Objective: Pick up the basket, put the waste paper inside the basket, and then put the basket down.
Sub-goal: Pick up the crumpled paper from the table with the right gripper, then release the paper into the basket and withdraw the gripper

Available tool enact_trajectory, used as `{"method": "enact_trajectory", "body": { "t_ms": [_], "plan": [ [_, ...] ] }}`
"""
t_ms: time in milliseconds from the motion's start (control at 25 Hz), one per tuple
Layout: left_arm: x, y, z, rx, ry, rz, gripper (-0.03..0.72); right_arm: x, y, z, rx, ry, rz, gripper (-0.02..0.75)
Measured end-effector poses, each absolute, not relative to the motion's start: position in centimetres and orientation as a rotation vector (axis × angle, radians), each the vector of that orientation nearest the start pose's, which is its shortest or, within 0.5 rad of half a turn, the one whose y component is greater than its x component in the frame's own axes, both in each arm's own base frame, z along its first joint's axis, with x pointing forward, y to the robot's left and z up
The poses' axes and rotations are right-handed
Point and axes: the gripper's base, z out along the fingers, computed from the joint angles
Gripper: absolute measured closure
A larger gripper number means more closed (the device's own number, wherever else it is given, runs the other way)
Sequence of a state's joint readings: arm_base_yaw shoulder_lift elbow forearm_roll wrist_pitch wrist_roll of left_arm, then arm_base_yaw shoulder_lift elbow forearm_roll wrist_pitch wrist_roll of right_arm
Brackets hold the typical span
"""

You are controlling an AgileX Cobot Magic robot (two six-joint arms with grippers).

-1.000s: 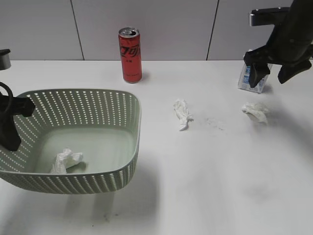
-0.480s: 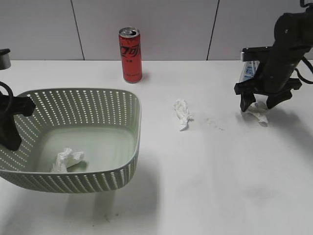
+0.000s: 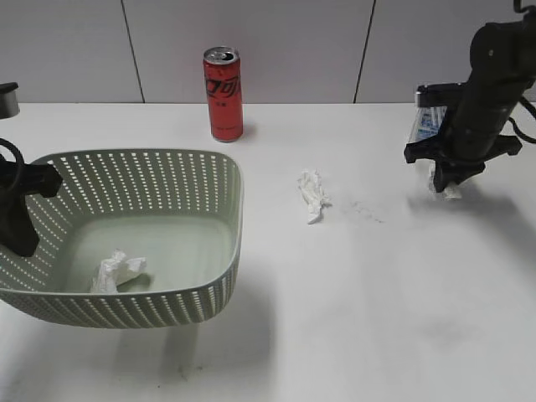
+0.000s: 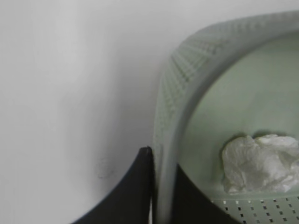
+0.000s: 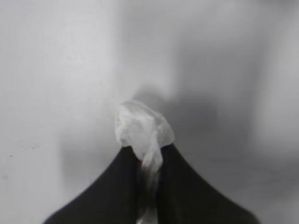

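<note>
The pale green perforated basket [image 3: 167,209] is held at the left, tilted, with one wad of waste paper [image 3: 117,270] inside. My left gripper [image 3: 18,209] is shut on the basket's left rim; the left wrist view shows its jaws either side of the wall [image 4: 164,154] and the wad [image 4: 261,161] inside. My right gripper [image 3: 445,180] is at the right, down at the table, shut on a second wad [image 5: 142,128], whose tip [image 3: 452,193] shows below the fingers. A third wad [image 3: 312,194] lies on the table in the middle.
A red drink can [image 3: 223,94] stands at the back centre. A blue-and-white carton [image 3: 425,126] stands at the back right, just behind my right arm. The white table [image 3: 360,301] meets a grey tiled wall behind.
My right gripper came down from beside the carton onto the right-hand wad and shut on it. The basket and my left gripper barely moved.
</note>
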State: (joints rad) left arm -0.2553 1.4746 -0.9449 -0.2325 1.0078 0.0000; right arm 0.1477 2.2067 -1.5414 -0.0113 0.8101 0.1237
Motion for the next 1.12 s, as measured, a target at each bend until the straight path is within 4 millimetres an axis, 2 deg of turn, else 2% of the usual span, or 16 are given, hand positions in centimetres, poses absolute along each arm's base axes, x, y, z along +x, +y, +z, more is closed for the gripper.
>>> {"method": "enact_trajectory", "body": {
  "t_ms": [120, 240, 360, 480, 600, 720, 840, 920, 1000, 1120],
  "plan": [
    [24.6, -8.3, 23.2, 0.216, 3.022, -0.331, 0.683, 42.9, 7.3, 14.8, -0.083, 2.9, 0.031, 0.7],
    [24.6, -8.3, 23.2, 0.215, 3.021, -0.332, 0.683, 41.8, 10.0, 19.0, -0.194, 2.817, 0.062, 0.7],
    [24.6, -8.3, 23.2, 0.215, 3.021, -0.332, 0.683, 39.1, 15.0, 23.5, -0.424, 2.712, 0.158, 0.701],
    [24.6, -8.3, 23.2, 0.215, 3.021, -0.332, 0.683, 34.7, 21.2, 27.4, -0.695, 2.565, 0.298, 0.701],
    [24.6, -8.3, 23.2, 0.215, 3.022, -0.332, 0.683, 30.3, 26.1, 30.0, -0.872, 2.42, 0.43, 0.701],
    [24.6, -8.3, 23.2, 0.215, 3.022, -0.332, 0.683, 26.9, 29.7, 30.8, -1.003, 2.327, 0.504, 0.701],
    [24.6, -8.3, 23.2, 0.215, 3.023, -0.333, 0.683, 24.7, 32.0, 30.2, -1.091, 2.312, 0.548, 0.701],
    [24.6, -8.3, 23.2, 0.215, 3.026, -0.333, 0.683, 24.0, 33.1, 29.2, -1.124, 2.332, 0.571, 0.675],
    [24.5, -8.3, 23.2, 0.217, 3.032, -0.333, 0.683, 23.8, 33.8, 28.1, -1.135, 2.361, 0.589, 0.592],
    [24.4, -8.2, 23.2, 0.22, 3.046, -0.333, 0.683, 24.0, 34.1, 26.9, -1.144, 2.4, 0.588, 0.368]
  ]
}}
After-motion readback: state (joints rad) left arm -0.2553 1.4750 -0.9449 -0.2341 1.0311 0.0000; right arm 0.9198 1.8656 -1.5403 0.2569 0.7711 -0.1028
